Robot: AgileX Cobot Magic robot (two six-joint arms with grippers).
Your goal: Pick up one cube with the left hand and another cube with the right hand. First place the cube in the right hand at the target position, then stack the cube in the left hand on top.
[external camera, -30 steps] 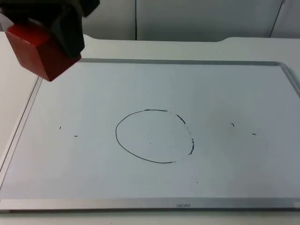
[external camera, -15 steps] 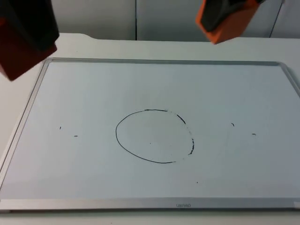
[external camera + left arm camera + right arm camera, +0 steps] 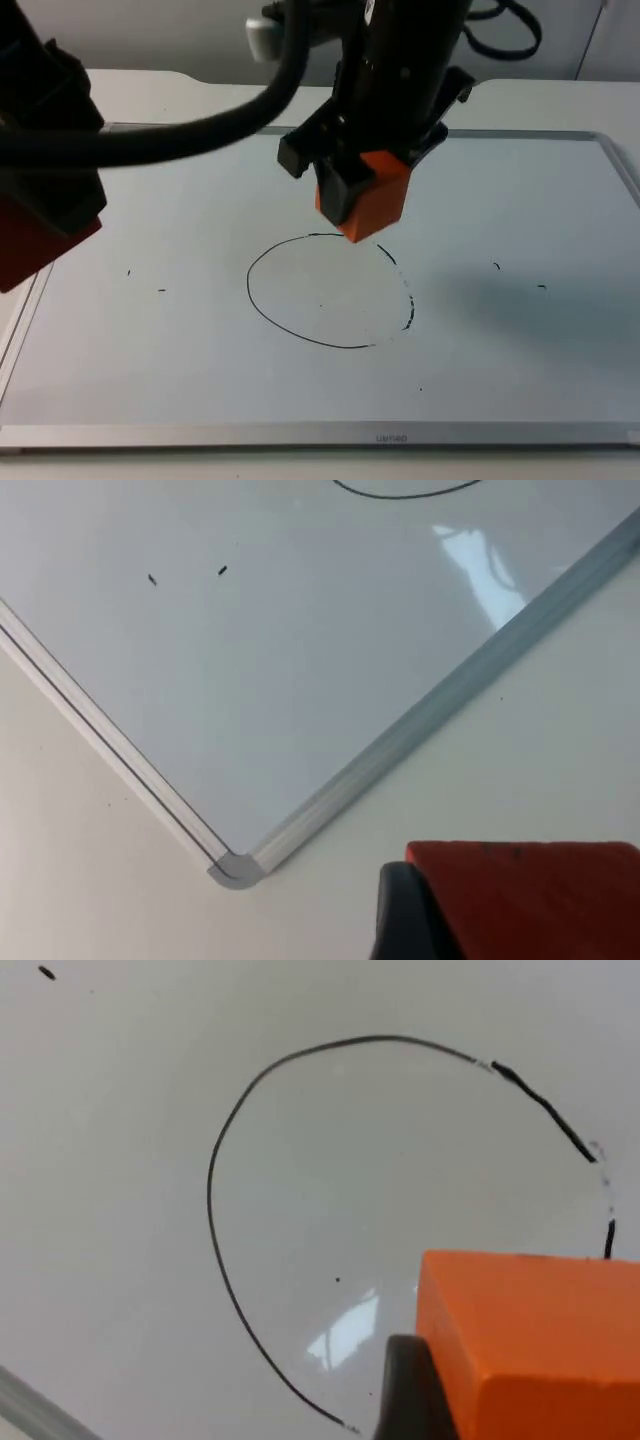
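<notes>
The right gripper [image 3: 362,195] hangs above the far edge of the hand-drawn black circle [image 3: 328,290] at the middle of the white rectangular whiteboard with a silver metal frame [image 3: 560,200], its fingers clamped on a bright orange cube [image 3: 368,205]. In the right wrist view the orange cube [image 3: 530,1345] sits against a black fingertip [image 3: 410,1390], with the drawn circle [image 3: 215,1210] on the board beneath it.

The left gripper [image 3: 45,215] is held above the left edge of the whiteboard, closed around a red cube [image 3: 30,245]. In the left wrist view the red cube [image 3: 530,900] rests against a black fingertip [image 3: 400,915] over the plain white tabletop [image 3: 70,850], just outside a rounded corner of the whiteboard's frame [image 3: 232,868]. A few small black ink marks [image 3: 145,282] dot the board towards its left and right edges.
</notes>
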